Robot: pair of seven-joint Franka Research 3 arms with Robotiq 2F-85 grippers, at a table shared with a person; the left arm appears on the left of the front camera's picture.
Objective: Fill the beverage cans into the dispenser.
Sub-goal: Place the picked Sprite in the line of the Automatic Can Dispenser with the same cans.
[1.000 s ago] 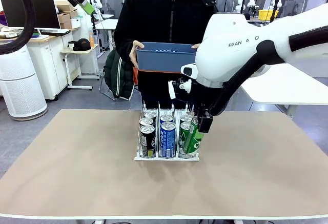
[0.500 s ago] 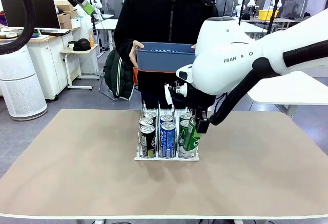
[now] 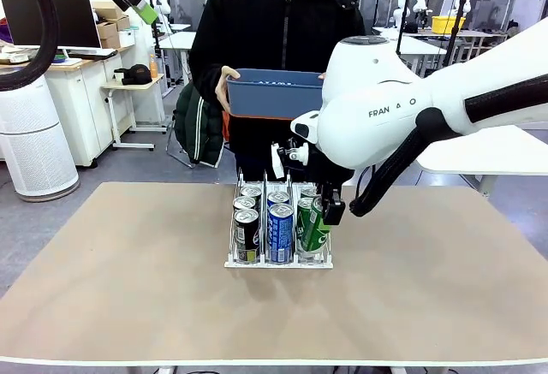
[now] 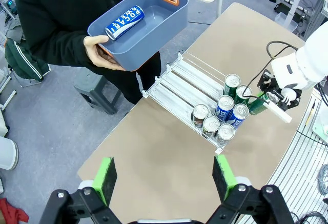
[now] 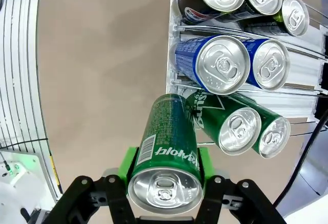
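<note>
Insertion step. Right gripper (image 5: 165,165) pinches a tilted green can (image 5: 166,126) at the front of the dispenser (image 3: 257,264), by its right lane. The next move likely calls for uprighting and seating the can. Left gripper (image 4: 164,175) spread, empty, high up and off to the left of the dispenser.

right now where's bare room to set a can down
Bare tan tabletop lies wide either side of the clear wire-divided dispenser; its lanes' far halves, toward the person, are empty. Crowded: its near end, packed with slim metal cans, where the right jaws hold a green can.
</note>
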